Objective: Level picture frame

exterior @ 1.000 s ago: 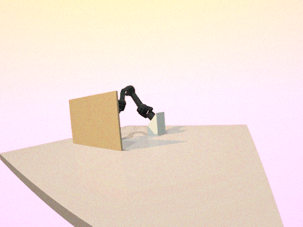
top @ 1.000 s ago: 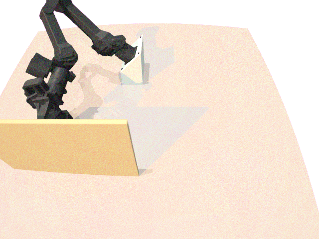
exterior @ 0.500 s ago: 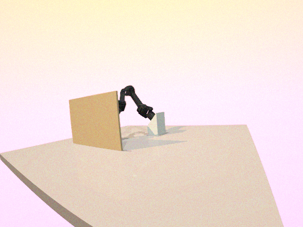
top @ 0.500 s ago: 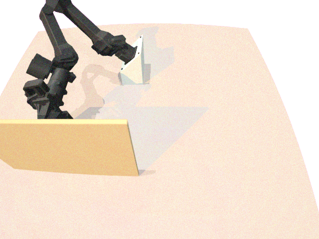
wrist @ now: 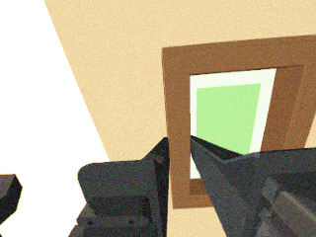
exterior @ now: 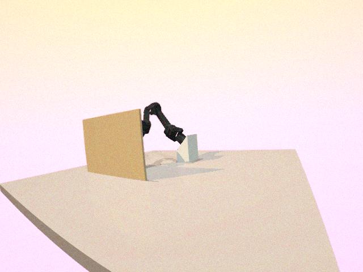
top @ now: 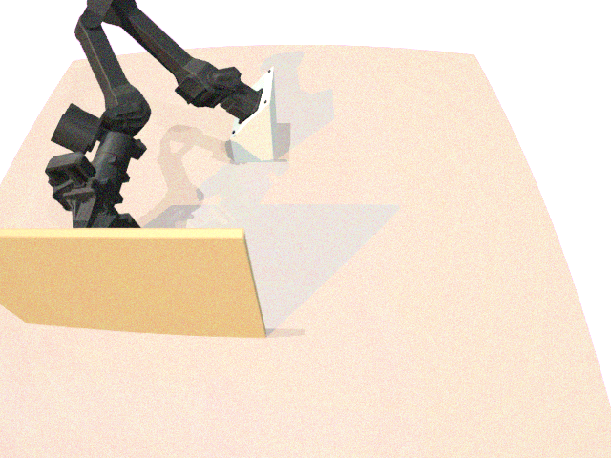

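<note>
The picture frame (wrist: 227,56), brown with a white mat and a green picture, is against the tan wall panel (wrist: 109,64) in the wrist view. Its top bar slopes up to the right there, but the view is oblique, so I cannot tell whether it is level. My gripper (wrist: 179,138) is shut on the frame's left side bar, one black finger on each side of it. The screw and the notched strip are hidden. The top and exterior views see only the back of the wall panel (top: 128,281) (exterior: 113,146), which hides the frame and the fingertips.
The arm (top: 158,44) (exterior: 164,118) reaches from a pale wedge-shaped mount (top: 259,135) (exterior: 191,147) over to the wall's far side. Both stand on the pale table top (top: 419,296) (exterior: 219,211). The wall's side edge shows left of the frame in the wrist view.
</note>
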`<state>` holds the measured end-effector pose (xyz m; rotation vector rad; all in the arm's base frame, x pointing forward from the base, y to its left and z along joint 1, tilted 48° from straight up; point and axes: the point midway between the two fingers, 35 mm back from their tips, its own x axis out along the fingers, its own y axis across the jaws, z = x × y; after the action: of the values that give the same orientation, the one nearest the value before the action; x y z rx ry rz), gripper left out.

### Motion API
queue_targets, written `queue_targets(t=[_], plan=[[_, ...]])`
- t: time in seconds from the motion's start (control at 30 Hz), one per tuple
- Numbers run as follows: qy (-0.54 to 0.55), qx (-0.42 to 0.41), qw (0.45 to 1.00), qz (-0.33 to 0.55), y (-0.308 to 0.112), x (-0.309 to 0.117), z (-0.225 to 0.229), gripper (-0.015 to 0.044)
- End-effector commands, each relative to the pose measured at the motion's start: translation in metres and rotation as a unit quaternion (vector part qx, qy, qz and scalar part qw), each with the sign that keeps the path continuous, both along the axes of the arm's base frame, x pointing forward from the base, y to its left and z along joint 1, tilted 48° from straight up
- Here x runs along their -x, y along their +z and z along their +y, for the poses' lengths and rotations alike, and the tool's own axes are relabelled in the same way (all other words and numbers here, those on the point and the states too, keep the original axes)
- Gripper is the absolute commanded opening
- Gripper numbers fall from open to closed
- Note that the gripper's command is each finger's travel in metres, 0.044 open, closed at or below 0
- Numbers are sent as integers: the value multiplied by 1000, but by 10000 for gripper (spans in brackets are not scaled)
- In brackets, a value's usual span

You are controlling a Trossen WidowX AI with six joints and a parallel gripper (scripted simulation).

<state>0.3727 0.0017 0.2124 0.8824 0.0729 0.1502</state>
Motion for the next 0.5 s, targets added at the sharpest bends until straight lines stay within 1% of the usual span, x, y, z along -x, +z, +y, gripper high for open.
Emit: queue_targets(t=[0.0,0.37,0.47], plan=[[0,0,1000,0,0,0,0,0],[0,3,1000,0,0,0,0,0],[0,30,1000,-5,0,0,0,0]])
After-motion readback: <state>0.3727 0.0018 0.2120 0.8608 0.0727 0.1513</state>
